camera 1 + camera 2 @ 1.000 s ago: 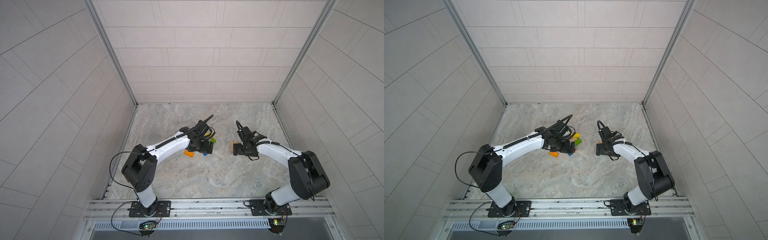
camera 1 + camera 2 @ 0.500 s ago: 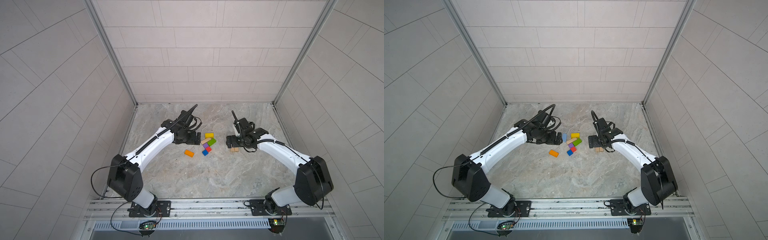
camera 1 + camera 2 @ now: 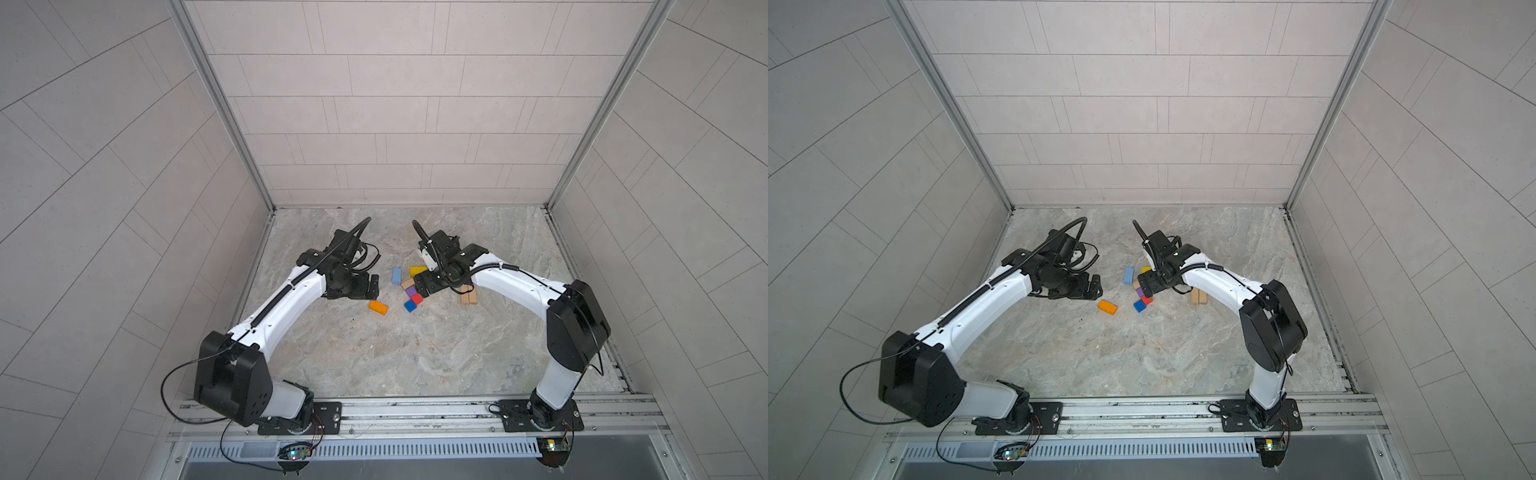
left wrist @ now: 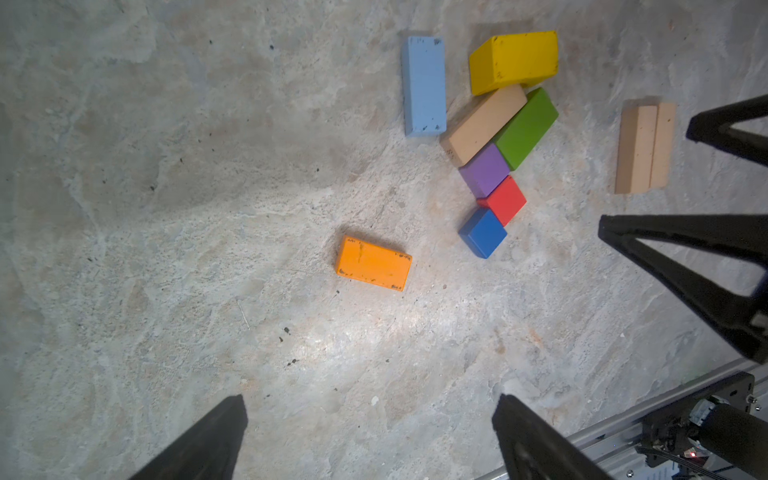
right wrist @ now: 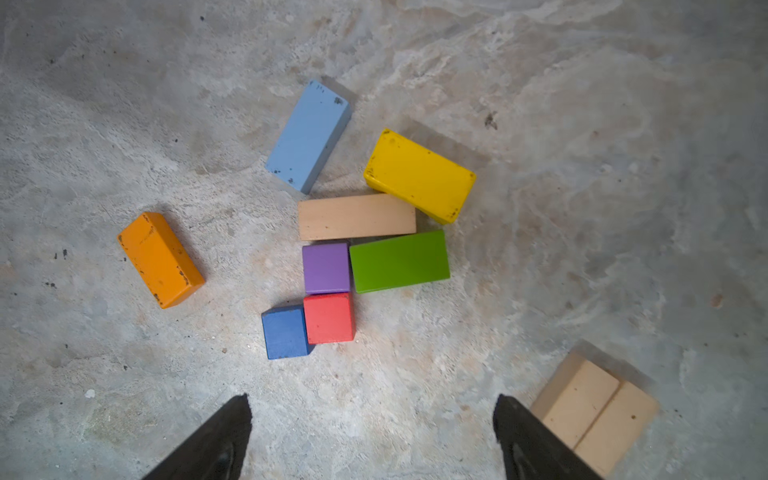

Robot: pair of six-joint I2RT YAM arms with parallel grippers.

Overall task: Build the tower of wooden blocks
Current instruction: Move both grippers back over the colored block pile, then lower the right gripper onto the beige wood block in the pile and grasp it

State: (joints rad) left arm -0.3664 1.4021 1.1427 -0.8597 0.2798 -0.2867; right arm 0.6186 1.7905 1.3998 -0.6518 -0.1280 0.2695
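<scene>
The wood blocks lie loose on the stone floor in a single layer, and no tower stands. An orange oblong (image 4: 373, 262) lies apart. Light-blue (image 5: 308, 137), yellow (image 5: 419, 176), tan (image 5: 356, 216) and green (image 5: 400, 261) oblongs cluster with purple (image 5: 326, 268), red (image 5: 328, 317) and blue (image 5: 285, 332) cubes. Two tan oblongs (image 3: 468, 297) lie side by side to the right. My left gripper (image 3: 372, 287) is open and empty beside the orange oblong (image 3: 378, 307). My right gripper (image 3: 424, 286) hangs open above the cluster, holding nothing.
Tiled walls close in the floor (image 3: 415, 357) on three sides, and a metal rail (image 3: 415, 411) with both arm bases runs along the front. In the left wrist view the right gripper's black fingers (image 4: 681, 249) reach in near the tan pair (image 4: 644, 147).
My left gripper has drawn back to the left, off the cluster, and now sits by the orange oblong. My right gripper has moved left from the tan pair to above the cluster.
</scene>
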